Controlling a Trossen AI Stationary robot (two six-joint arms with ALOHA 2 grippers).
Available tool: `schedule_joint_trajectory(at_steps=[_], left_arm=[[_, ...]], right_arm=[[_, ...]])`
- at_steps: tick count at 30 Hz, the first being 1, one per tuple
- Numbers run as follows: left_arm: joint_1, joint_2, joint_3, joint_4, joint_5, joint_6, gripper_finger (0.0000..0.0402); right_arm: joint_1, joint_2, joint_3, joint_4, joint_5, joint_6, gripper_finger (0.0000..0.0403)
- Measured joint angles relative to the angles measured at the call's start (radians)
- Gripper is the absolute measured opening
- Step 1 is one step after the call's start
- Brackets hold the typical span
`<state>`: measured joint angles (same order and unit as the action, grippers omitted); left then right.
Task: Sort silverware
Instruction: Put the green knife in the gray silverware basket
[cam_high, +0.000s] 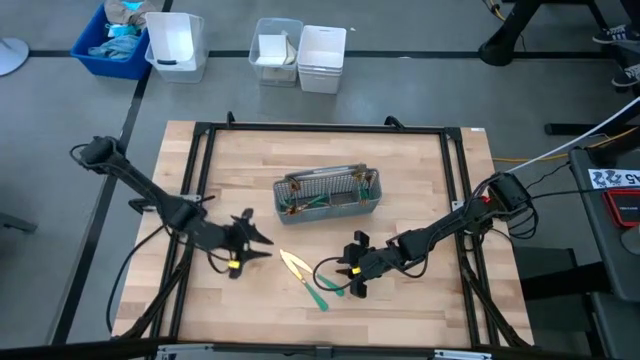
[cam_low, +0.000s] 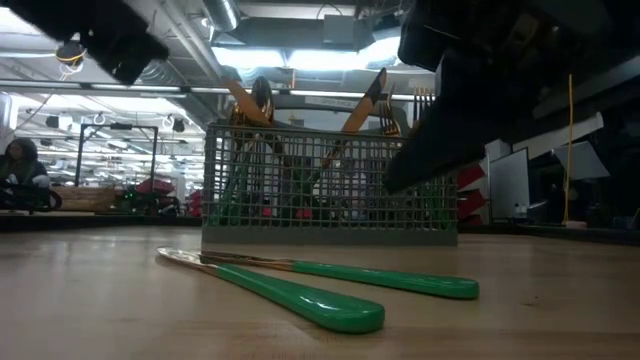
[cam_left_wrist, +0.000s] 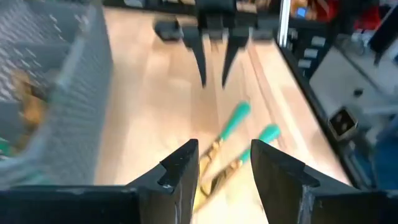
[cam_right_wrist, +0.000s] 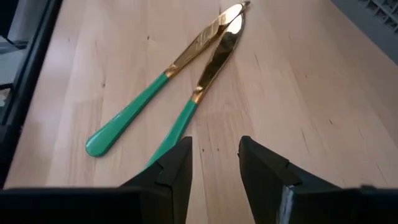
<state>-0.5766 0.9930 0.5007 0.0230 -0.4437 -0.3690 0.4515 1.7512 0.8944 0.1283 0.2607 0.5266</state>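
Two knives (cam_high: 305, 277) lie on the butcher-block table (cam_high: 420, 180), gold blade tips touching, slim green handles splayed apart in a narrow V. Left gripper (cam_high: 262, 247) is well above the table, fingers apart, empty. Right gripper (cam_high: 345, 279) sits at the handle ends, one handle (cam_right_wrist: 180, 130) running behind the left of its separated fingers, nothing clamped. Behind the knives stands a grey wire-mesh caddy (cam_high: 328, 194), rectangular, holding more gold-and-green silverware (cam_low: 262, 105) upright and leaning. Knife handles are smooth and glossy; blades polished.
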Motion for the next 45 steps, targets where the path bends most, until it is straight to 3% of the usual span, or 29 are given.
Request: schedule_joint_trajectory(at_steps=[4,13,23,30,35,45], left_arm=[[-0.030,0.152,0.000,0.092,-0.001,0.021,0.0139],[-0.049,0.459,0.000,0.401,0.001,0.219,0.0139],[0.044,0.666,0.103,0.431,0.193,0.318,0.0139],[0.118,0.718,0.134,0.364,0.307,0.372,0.0139],[0.146,0.719,0.134,0.280,0.317,0.376,0.0139],[0.162,0.717,0.136,0.221,0.335,0.395,0.0139]], right_arm=[[0.000,0.000,0.000,0.003,0.000,0.000,0.0131],[0.000,0.000,0.000,0.005,0.000,0.000,0.0131],[0.000,0.000,0.000,0.014,0.000,0.000,0.0131],[0.000,-0.002,0.000,0.047,-0.030,0.000,0.0131],[0.000,-0.002,0.000,0.059,-0.098,0.000,0.0131],[0.000,-0.002,0.000,0.057,-0.097,0.000,0.0131]])
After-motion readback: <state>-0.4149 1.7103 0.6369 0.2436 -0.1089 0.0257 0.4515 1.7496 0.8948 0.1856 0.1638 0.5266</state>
